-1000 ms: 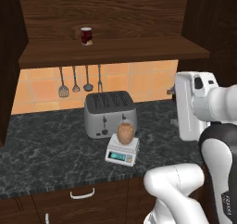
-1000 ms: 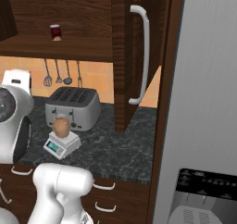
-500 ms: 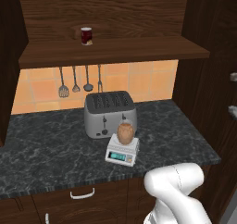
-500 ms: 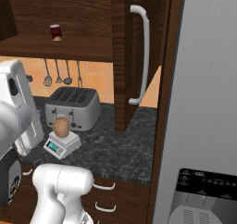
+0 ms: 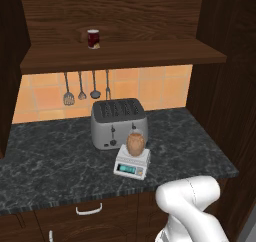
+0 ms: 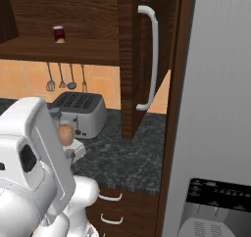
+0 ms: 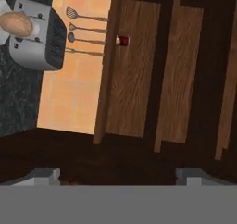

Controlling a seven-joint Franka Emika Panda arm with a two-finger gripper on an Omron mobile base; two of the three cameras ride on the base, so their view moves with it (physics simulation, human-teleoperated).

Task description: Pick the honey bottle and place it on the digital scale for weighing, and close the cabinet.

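Observation:
The tan honey bottle stands upright on the digital scale, in front of the toaster on the counter. It also shows as the honey bottle beside my arm and the honey bottle at the hand view's upper left. The cabinet is open, its shelf in plain view. Its right door stands out towards me with a long silver handle. My gripper is open and holds nothing, its fingertips wide apart, facing the dark wood of the cabinet.
A silver four-slot toaster sits right behind the scale. A small dark red jar stands on the cabinet shelf. Utensils hang on the orange tile wall. A grey fridge fills the right side. Drawers lie under the counter.
My arm has swung out of the right side of the left base view and looms larger at the lower left of the right base view. The honey bottle stays on the scale.

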